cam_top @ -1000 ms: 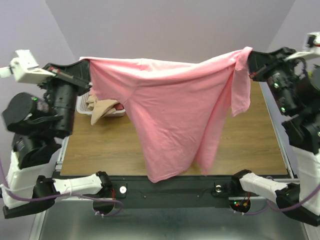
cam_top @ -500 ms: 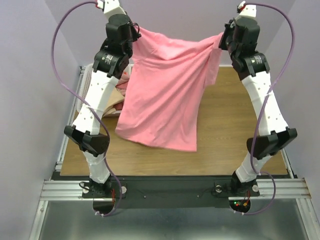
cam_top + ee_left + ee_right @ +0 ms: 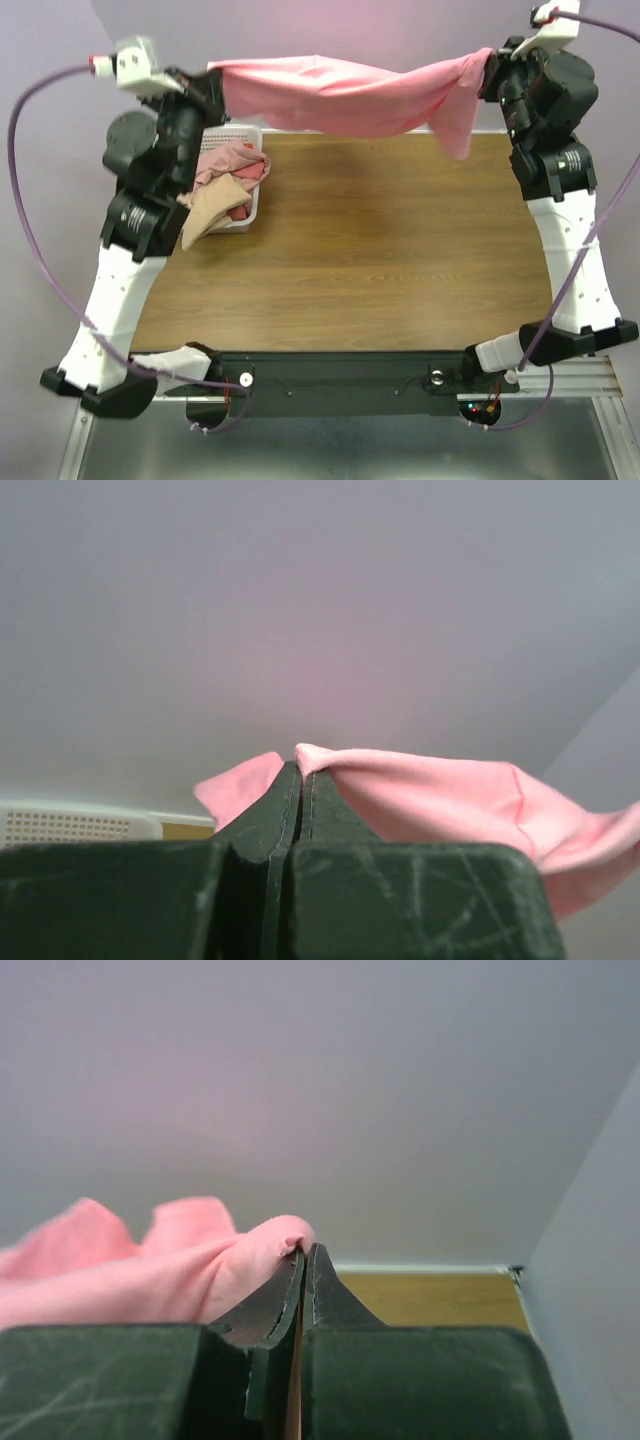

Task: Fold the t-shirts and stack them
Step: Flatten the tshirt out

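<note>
Left end effector (image 3: 215,78) and right end effector (image 3: 490,68) pinch the shirt (image 3: 340,95), now stretched level; I can lay it flat.

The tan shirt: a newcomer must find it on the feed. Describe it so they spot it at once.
At the far left corner of the wooden table stands a white basket. The tan shirt spills over its near rim. The rose shirts beside it and the pink shirt stretched overhead are pinkish; only this one is beige.
</note>
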You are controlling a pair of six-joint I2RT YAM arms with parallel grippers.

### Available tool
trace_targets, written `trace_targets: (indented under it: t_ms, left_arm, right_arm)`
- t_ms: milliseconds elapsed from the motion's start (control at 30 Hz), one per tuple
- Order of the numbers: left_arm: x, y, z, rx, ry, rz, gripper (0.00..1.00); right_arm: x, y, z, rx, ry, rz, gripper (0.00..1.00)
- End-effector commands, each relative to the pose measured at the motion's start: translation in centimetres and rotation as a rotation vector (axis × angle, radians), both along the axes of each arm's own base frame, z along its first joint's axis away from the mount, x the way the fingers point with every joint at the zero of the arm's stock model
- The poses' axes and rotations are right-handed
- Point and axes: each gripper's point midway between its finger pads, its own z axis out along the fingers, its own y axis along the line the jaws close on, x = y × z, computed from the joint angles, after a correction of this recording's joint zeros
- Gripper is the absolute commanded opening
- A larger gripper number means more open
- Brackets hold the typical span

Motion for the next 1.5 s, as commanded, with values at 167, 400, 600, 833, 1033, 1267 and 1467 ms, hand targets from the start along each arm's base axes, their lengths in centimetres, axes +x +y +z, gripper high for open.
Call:
trace_targets:
  t_ms: [167, 400, 600, 833, 1033, 1267, 1467]
  left_arm:
    - [-2.7, -0.9, -24.4, -0.109, 0.345, -0.092, 0.0]
    - [-13.4, -4.3, -42.6, -0.376, 0.772, -0.309, 0.0]
    - [-17.4, -5.2, -42.4, -0.405, 0.814, -0.409, 0.99]
    - [-14.4, -4.0, -41.1, -0.26, 0.833, -0.226, 0.99]
    - [-9.7, -0.3, -38.6, -0.242, 0.848, 0.158, 0.99]
    - [-4.4, 3.8, -37.2, -0.257, 0.81, 0.291, 0.99]
    - [-0.7, 3.4, -38.6, -0.285, 0.8, 0.193, 0.99]
  right_arm:
    - [-3.8, 1.1, -16.6, -0.017, 0.294, 0.101, 0.06]
    - [-14.4, -0.6, -36.8, 0.367, 0.714, -0.085, 0.49]
    - [-16.1, -0.9, -38.9, 0.402, 0.792, -0.127, 0.84]
    - [-13.9, 3.2, -37.3, 0.403, 0.813, 0.101, 1.0]
    - [-10.9, 8.0, -37.8, 0.42, 0.856, 0.296, 1.0]
    - [-3.8, 14.5, -42.3, 0.231, 0.953, 0.297, 1.0]
    - [-0.2, 15.8, -47.3, 0.216, 1.044, 0.226, 1.0]
